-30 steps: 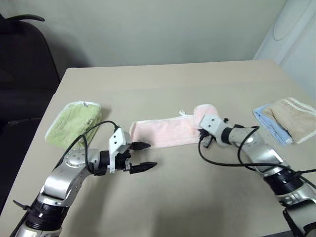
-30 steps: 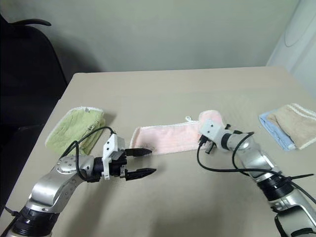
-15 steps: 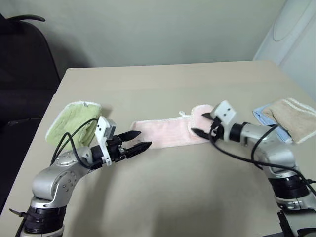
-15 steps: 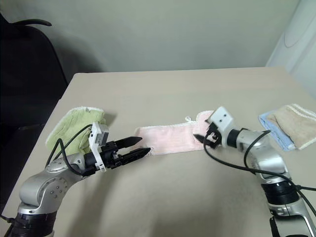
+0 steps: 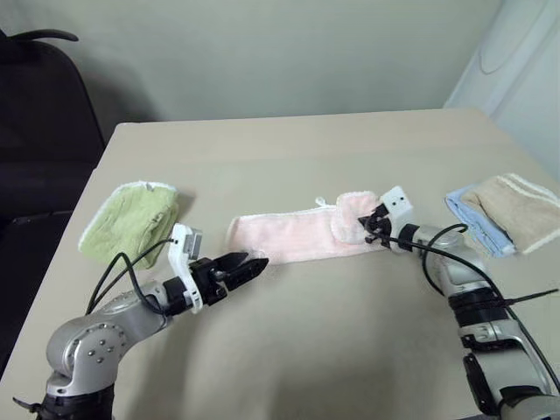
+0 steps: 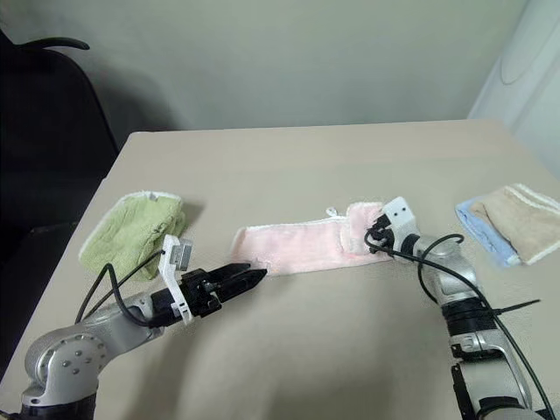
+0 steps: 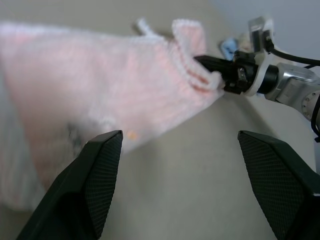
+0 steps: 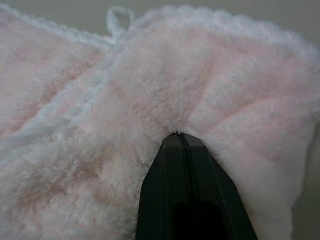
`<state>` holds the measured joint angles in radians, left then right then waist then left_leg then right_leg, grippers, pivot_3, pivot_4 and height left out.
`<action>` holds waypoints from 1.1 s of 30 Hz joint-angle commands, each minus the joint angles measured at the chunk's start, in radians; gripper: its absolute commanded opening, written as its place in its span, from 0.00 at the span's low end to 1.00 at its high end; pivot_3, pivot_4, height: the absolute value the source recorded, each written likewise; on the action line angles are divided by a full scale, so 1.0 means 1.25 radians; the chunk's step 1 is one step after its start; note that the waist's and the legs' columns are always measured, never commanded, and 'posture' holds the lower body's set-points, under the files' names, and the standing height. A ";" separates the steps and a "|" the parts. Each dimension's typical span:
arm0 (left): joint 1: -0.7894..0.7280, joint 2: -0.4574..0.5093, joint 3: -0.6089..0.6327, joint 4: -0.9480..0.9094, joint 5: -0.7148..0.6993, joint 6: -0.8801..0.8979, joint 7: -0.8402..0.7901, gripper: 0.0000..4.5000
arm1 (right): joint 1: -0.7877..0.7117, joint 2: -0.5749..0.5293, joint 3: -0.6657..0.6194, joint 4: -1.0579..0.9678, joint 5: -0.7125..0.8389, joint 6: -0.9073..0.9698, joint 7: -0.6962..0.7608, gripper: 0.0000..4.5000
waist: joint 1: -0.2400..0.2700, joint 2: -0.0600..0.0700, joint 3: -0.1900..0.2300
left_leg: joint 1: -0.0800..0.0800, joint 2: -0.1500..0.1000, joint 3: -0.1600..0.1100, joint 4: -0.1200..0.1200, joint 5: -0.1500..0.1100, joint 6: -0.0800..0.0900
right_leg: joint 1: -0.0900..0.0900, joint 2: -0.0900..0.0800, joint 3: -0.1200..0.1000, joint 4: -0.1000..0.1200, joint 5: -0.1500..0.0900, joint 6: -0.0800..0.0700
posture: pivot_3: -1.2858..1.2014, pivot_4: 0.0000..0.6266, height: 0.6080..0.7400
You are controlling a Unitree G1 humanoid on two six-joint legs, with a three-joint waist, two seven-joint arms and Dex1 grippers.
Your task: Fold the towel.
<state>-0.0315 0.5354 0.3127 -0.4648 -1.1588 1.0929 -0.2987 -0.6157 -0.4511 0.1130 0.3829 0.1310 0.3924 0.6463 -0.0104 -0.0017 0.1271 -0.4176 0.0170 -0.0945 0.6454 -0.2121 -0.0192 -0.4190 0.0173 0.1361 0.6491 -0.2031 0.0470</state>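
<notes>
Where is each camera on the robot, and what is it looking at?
Left eye and right eye views: on the head, looking forward and down at the table; both arms show.
Left wrist view: on the left arm, looking along its open left end effector at the pink towel; the right end effector shows too.
Right wrist view: on the right arm, pressed close to the towel, its fingers shut on the fabric.
Shared: every view shows the pink towel.

Office-like room: beige table (image 5: pixel 289 157); black swivel chair (image 5: pixel 39 105); plain wall (image 5: pixel 262 52)
</notes>
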 commanded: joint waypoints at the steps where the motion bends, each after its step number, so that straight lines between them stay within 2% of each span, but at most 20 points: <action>1: 0.003 0.008 0.022 -0.026 -0.057 0.023 0.057 0.89 | -0.010 0.016 0.014 0.053 -0.029 -0.048 0.004 0.01 | 0.000 -0.001 0.000 | 0.000 0.001 0.000 0.000 0.000 0.000 | 0.000 0.000 -0.001 0.000 -0.001 -0.003 | 0.52 0.24 0.96; 3: 0.003 0.012 0.021 -0.026 -0.073 0.024 0.073 0.89 | -0.013 0.019 0.012 0.065 -0.034 -0.060 0.007 0.01 | 0.001 -0.001 -0.001 | 0.001 0.001 0.000 0.000 0.000 -0.001 | 0.001 0.000 -0.001 0.000 -0.004 -0.008 | 0.52 0.24 0.96; 4: 0.015 -0.003 0.027 -0.012 -0.129 0.034 0.156 0.89 | -0.012 0.031 0.011 0.065 -0.029 -0.068 0.011 0.01 | 0.000 -0.001 -0.001 | 0.001 0.001 0.000 0.000 -0.001 -0.001 | 0.002 0.000 -0.001 0.000 -0.003 -0.008 | 0.52 0.24 0.96; 5: 0.024 -0.011 0.030 -0.001 -0.175 0.040 0.221 0.97 | -0.012 0.041 0.011 0.066 -0.026 -0.073 0.014 0.00 | -0.001 -0.001 -0.001 | 0.002 0.001 0.000 0.000 -0.001 -0.002 | 0.003 0.000 0.000 0.000 -0.003 -0.009 | 0.52 0.24 0.96; 6: 0.033 -0.015 0.030 0.013 -0.227 0.041 0.284 1.00 | -0.012 0.050 0.011 0.066 -0.024 -0.078 0.015 0.00 | -0.002 -0.001 -0.001 | 0.004 0.001 0.000 0.000 -0.002 -0.003 | 0.004 0.001 0.000 0.000 -0.004 -0.009 | 0.52 0.24 0.96; 10: 0.055 -0.012 -0.017 0.062 -0.459 -0.028 0.517 1.00 | -0.017 0.076 0.004 0.068 -0.027 -0.087 0.013 0.00 | -0.005 -0.002 -0.001 | 0.011 0.003 0.000 0.000 -0.006 -0.009 | 0.009 0.006 0.001 0.000 -0.006 -0.012 | 0.52 0.24 0.96; 14: 0.052 -0.008 -0.063 0.100 -0.576 -0.112 0.679 1.00 | -0.017 0.096 0.001 0.068 -0.033 -0.091 0.006 0.00 | -0.005 -0.001 -0.001 | 0.016 0.008 0.000 0.000 -0.009 -0.012 | 0.013 0.012 0.001 0.000 -0.008 -0.016 | 0.52 0.24 0.96; 21: -0.065 -0.040 -0.092 0.217 -0.558 -0.195 0.739 1.00 | -0.003 0.120 0.002 0.054 -0.039 -0.090 0.000 0.00 | 0.004 0.000 0.000 | 0.029 0.010 0.000 -0.003 -0.009 -0.014 | 0.019 0.014 0.000 0.001 -0.010 -0.021 | 0.52 0.24 0.96; 29: -0.122 -0.044 -0.079 0.320 -0.512 -0.188 0.664 1.00 | 0.018 0.129 -0.001 0.012 -0.040 -0.073 -0.008 0.00 | 0.008 0.000 0.000 | 0.028 0.010 0.000 -0.004 -0.011 -0.015 | 0.021 0.017 0.001 0.001 -0.011 -0.022 | 0.52 0.24 0.96; 33: -0.126 -0.042 -0.070 0.334 -0.513 -0.184 0.656 0.80 | 0.029 0.128 -0.003 -0.004 -0.039 -0.064 -0.009 0.00 | 0.008 0.000 0.000 | 0.028 0.011 0.000 -0.004 -0.011 -0.018 | 0.021 0.023 0.002 0.001 -0.010 -0.025 | 0.52 0.24 0.96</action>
<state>-0.1941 0.4849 0.2094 -0.0877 -1.8369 0.8847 0.5146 -0.5900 -0.2962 0.1030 0.4033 0.0811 0.3010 0.6348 -0.0004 -0.0017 0.1270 -0.3824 0.0313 -0.0953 0.6395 -0.2267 -0.0427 -0.3935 0.0478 0.1383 0.6505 -0.2163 0.0143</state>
